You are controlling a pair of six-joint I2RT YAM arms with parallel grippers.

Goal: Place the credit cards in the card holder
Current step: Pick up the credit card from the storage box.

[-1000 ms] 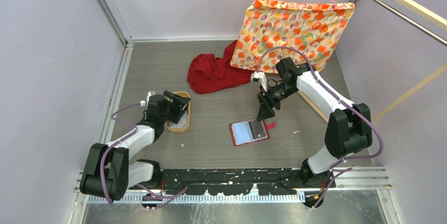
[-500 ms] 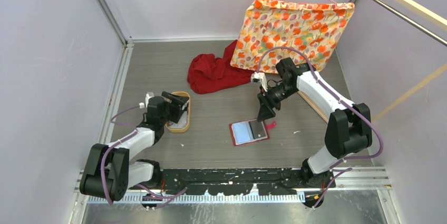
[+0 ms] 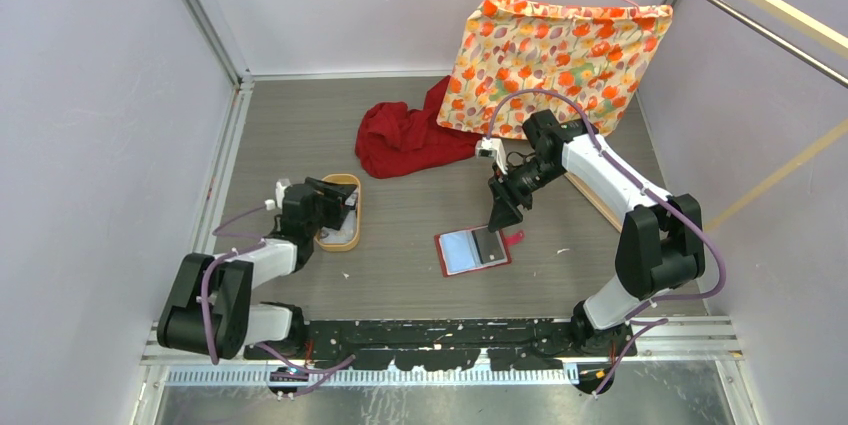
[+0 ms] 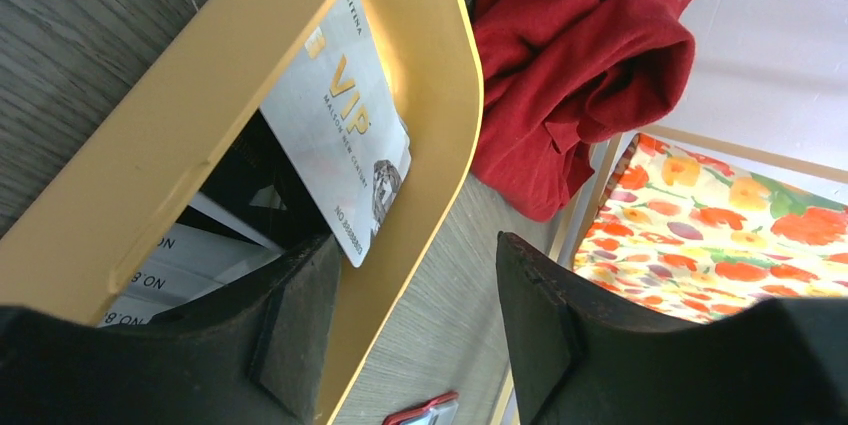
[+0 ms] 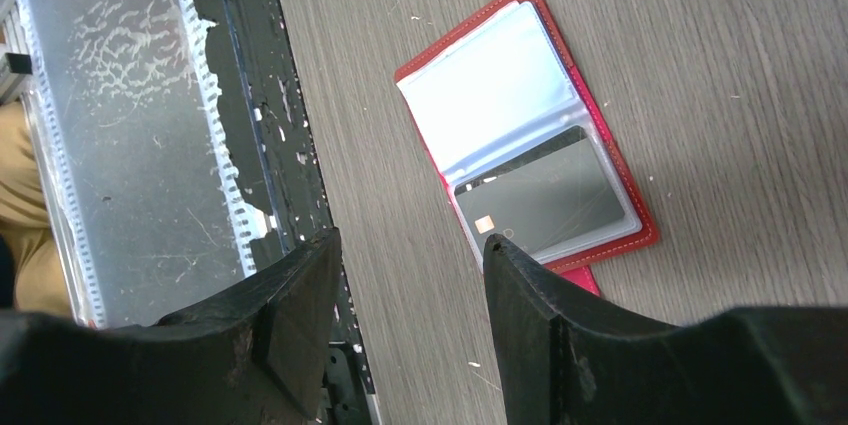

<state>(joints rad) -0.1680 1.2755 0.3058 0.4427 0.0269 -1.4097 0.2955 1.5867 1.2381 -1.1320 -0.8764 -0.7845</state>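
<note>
Left gripper (image 4: pixel 405 280), jaws apart, straddles the tray (image 4: pixel 150 145) rim beside the cards (image 4: pixel 340 135). Right gripper (image 5: pixel 410 280), likewise spread and empty, hangs over the holder (image 5: pixel 500 85).

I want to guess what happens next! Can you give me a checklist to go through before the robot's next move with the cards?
1. The wallet lies open: ok.
2. A dark card sits in one of its pockets: ok.
3. The pale pocket is free for another card: cannot tell, it glares.
4. The VIP card is reachable, leaning inside the tray: ok.
5. The left end effector grips a card: not ok, it is open at the tray's rim, nothing held.
6. The right end effector is empty: ok, open by the wallet.
</note>
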